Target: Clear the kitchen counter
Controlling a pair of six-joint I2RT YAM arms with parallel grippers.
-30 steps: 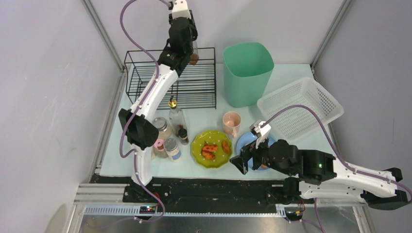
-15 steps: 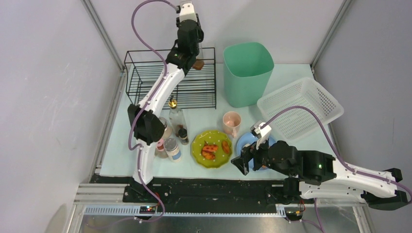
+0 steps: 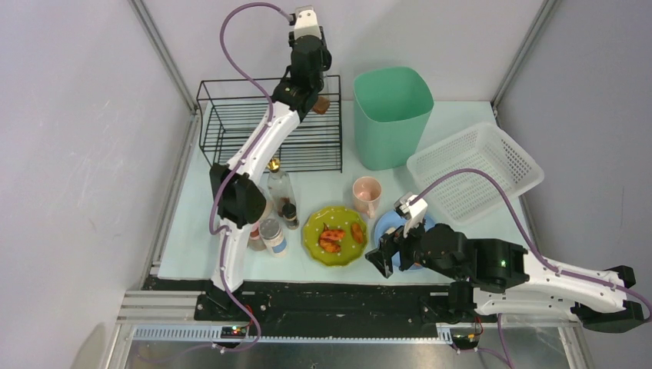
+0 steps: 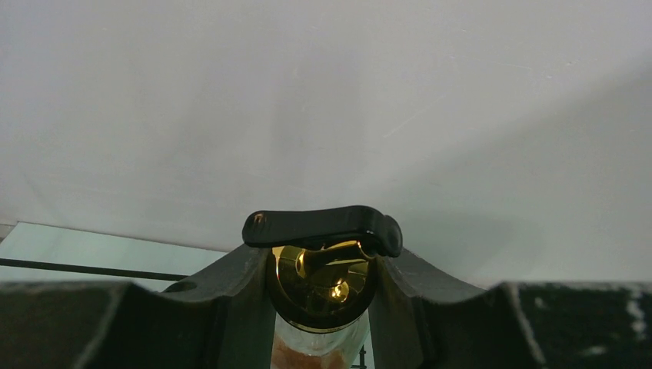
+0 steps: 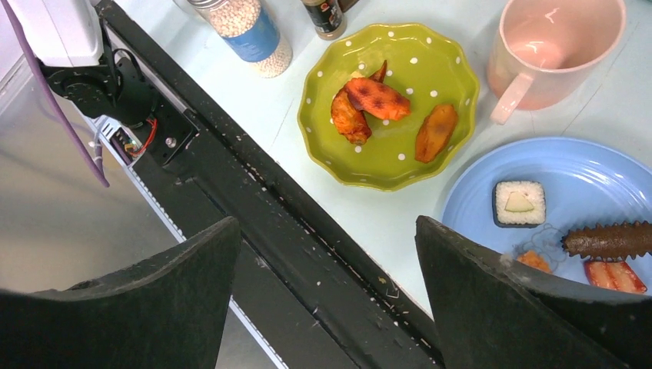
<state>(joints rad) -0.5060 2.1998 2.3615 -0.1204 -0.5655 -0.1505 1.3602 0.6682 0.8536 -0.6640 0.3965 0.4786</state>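
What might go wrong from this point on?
The left gripper holds a bottle by its neck, set down on the rack; if it slips, it could drop and spill. The right gripper hangs open by the blue plate near the edge of the counter; a clumsy move might knock food off.

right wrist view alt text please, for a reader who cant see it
The open right gripper frames a green dotted plate of browned food pieces. A pink mug and a blue plate with sushi sit beside it.
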